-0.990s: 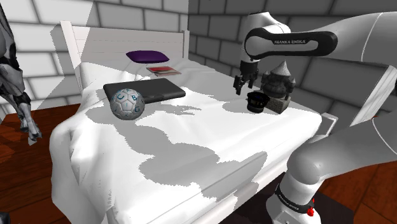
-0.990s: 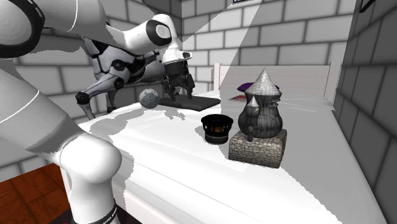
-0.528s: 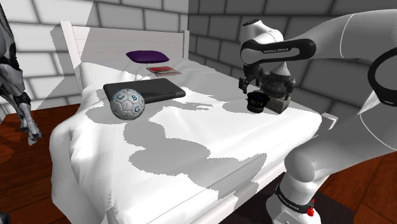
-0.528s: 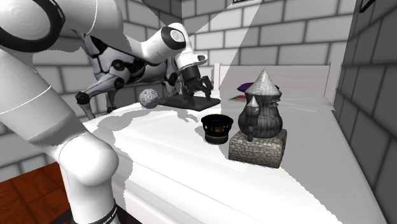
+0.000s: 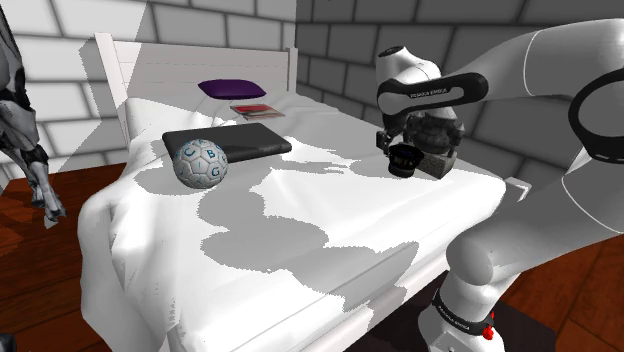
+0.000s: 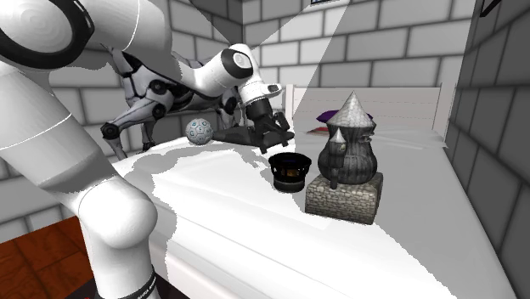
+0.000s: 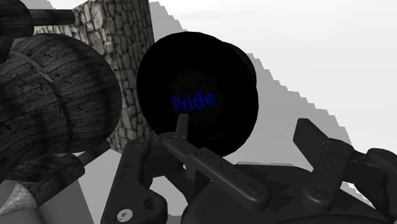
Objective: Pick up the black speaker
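Gripper [image 7: 245, 129] fingers spread wide, nothing held. Black speaker [image 7: 198, 95], blue "Pride" on grille, sits just ahead, lower edge hidden behind one fingertip [image 7: 182, 126]. Tower model [image 6: 347, 153] on stone base right beside it, arm covers part in shoulder view. White bed [image 5: 300, 235], soccer ball [image 5: 200, 163] well apart, grey brick wall [image 5: 70, 20].

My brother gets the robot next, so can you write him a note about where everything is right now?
The tool is open and holds nothing; it hovers close over the black speaker.
The speaker sits on the white bed, beside the tower model on its stone base.
Done: the approach.
Left: set the fingers around the speaker, shut them, lift.
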`<state>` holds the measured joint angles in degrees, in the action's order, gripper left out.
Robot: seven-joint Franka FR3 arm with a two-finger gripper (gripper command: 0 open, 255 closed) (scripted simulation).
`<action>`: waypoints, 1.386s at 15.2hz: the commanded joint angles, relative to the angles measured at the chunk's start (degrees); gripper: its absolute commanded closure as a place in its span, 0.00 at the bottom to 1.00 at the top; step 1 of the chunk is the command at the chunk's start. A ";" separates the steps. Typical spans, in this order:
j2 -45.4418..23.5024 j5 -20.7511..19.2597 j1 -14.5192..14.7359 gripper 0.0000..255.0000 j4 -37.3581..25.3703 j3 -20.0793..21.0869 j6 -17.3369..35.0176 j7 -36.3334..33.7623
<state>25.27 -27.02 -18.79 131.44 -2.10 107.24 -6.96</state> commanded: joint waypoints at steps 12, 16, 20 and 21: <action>-0.03 -0.15 0.00 1.00 1.06 0.01 0.98 -0.53; 0.25 0.34 0.09 1.00 -1.68 0.20 -1.81 0.67; 0.32 0.76 0.16 1.00 -4.59 0.40 -4.58 1.83; 0.31 0.85 0.17 1.00 -5.34 0.45 -5.26 2.12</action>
<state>25.58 -26.23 -18.62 126.90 -1.67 102.65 -5.18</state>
